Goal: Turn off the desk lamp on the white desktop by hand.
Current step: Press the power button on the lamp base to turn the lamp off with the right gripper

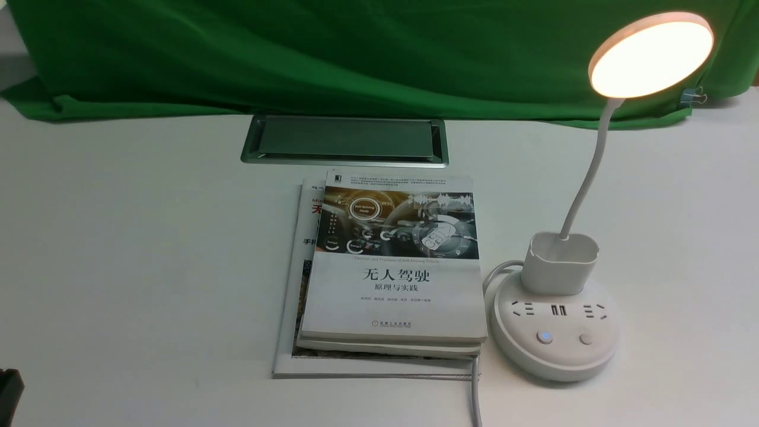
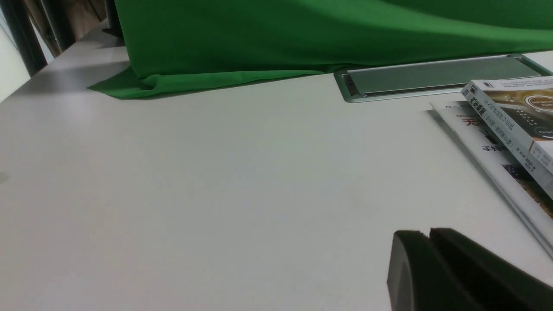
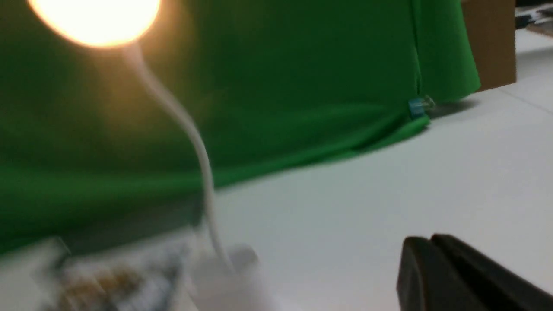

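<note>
The desk lamp (image 1: 563, 356) stands upright and lit toward the right edge of the worktop (image 1: 148, 237), beside the book stack (image 1: 397, 296), its disc head (image 1: 652, 56) up in front of the green cloth (image 1: 296, 53) at the far edge. The right claw (image 3: 432, 242) has its fingers pressed together, gripping nothing; the left claw (image 2: 425, 235) is likewise closed and bare.

Two round buttons sit side by side on the base, the left one (image 1: 544, 337) glowing blue, the right one (image 1: 586, 338) unlit. I judge the main risk to be a press on the wrong one, since which controls the light is unclear. A sideways approach could catch the holder (image 1: 560, 264) or bendy neck (image 1: 587, 178) and tip the lamp. An angled push may slide the base; dragging the cable (image 1: 476, 391) could shift it too.
</note>
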Robot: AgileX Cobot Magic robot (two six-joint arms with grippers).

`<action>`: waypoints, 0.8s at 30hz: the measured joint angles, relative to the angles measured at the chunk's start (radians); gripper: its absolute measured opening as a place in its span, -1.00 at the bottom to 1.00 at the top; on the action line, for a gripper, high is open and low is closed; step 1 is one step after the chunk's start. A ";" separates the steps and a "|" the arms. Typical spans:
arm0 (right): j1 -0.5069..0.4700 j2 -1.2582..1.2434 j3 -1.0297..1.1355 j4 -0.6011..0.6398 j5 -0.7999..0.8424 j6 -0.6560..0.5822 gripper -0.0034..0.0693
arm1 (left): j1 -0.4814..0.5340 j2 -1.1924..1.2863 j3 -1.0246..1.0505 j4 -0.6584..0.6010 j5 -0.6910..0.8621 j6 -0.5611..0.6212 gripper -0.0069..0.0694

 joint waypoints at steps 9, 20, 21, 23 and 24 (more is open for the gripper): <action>0.002 0.000 -0.004 0.010 -0.113 0.215 -0.75 | 0.000 0.000 0.000 0.000 0.000 0.001 -0.77; 0.134 0.464 -0.565 0.012 0.606 -0.188 -0.78 | 0.000 0.000 0.000 0.000 0.000 0.001 -0.77; 0.138 0.535 -0.614 0.010 0.678 -0.213 -0.79 | 0.000 0.000 0.000 0.000 0.000 0.001 -0.77; 0.139 0.674 -0.684 0.001 0.775 -0.241 -0.79 | 0.000 0.000 0.000 0.000 0.000 0.001 -0.77; 0.139 0.751 -0.719 -0.006 0.821 -0.258 -0.79 | 0.000 0.000 0.000 0.000 0.000 0.001 -0.77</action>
